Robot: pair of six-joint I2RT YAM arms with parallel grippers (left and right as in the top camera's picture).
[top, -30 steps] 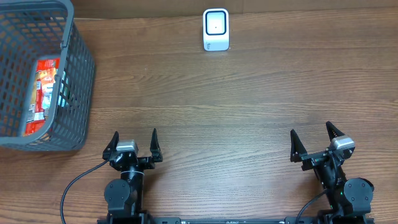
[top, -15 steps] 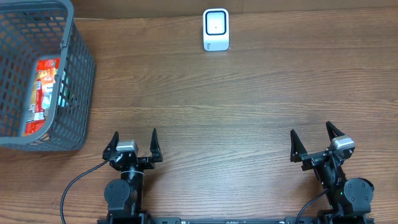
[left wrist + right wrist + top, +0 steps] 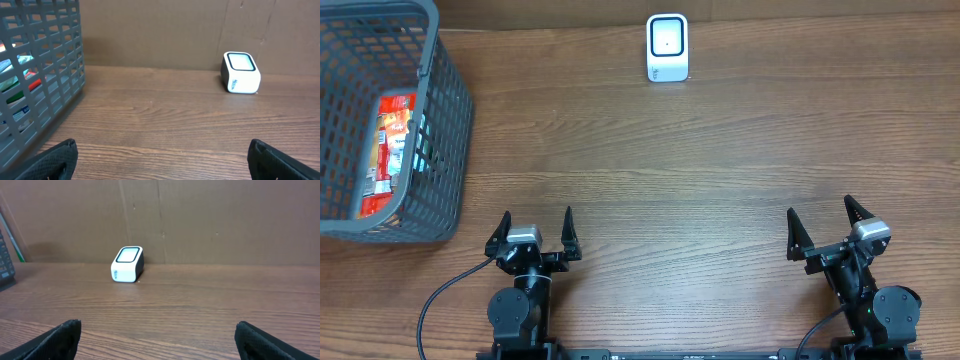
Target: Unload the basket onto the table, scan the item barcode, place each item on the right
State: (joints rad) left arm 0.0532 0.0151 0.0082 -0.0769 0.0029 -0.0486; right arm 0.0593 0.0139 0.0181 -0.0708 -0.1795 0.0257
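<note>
While the basket (image 3: 448,150) holds packets (image 3: 392,140), scanner (image 3: 667,47) stands apart.

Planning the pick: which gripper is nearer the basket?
The left gripper: the basket is just ahead-left of it, while the right gripper sits far across.

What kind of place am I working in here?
Probably a mock shop checkout: a white barcode scanner at the far edge of the wooden table, and a grey basket on the left holding packets.
</note>
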